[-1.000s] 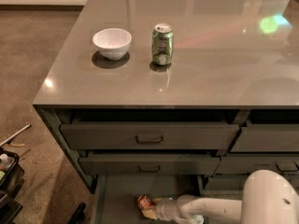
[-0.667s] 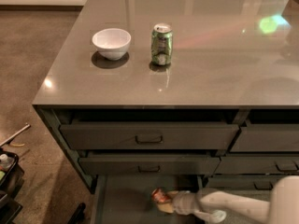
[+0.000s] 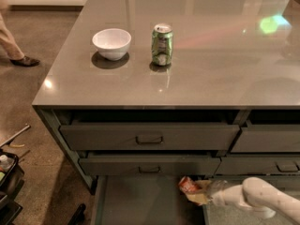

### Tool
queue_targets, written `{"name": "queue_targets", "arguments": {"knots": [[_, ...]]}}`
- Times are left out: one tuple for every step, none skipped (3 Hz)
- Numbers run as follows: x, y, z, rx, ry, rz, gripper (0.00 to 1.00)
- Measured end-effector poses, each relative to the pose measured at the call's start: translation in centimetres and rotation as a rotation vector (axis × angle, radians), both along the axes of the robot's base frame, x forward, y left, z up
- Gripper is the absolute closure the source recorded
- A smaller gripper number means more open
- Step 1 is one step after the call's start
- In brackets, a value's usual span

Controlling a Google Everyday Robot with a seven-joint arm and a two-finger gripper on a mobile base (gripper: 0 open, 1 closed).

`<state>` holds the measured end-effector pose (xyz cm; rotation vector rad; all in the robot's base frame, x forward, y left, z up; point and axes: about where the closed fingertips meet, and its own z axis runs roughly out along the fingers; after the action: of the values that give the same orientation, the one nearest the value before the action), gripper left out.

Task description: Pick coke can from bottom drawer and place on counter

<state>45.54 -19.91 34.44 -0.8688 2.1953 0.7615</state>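
The bottom drawer (image 3: 140,200) stands pulled open under the two handled drawers, its dark floor bare on the left. My gripper (image 3: 193,190) reaches in from the lower right on the white arm (image 3: 262,200) and is shut on the coke can (image 3: 187,184), a small red can held tilted above the drawer's right side, just under the middle drawer's front. The counter (image 3: 201,78) is the glossy grey-brown top above.
A white bowl (image 3: 111,43) and a green can (image 3: 161,44) stand on the counter's left half. A person's leg and shoe (image 3: 18,55) are at the far left on the floor. A black cart with items (image 3: 7,182) sits at the lower left.
The gripper with the red can has moved right and up, from the drawer's middle floor to its right side near the middle drawer's front. The arm has drawn back right. A person's leg has appeared at left.
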Motion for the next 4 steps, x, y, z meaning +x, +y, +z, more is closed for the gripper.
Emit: {"name": "queue_targets", "arguments": {"knots": [[-2.1,-2.3,7.1,0.042,-0.031,0.04,1.0],[-2.5,-2.0,7.7,0.054,-0.026,0.065,1.0],[-2.7,-2.1,8.3,0.05,-0.033,0.066,1.0],[-4.7,-3.4,15.4,0.022,-0.105,0.084,1.0]]}}
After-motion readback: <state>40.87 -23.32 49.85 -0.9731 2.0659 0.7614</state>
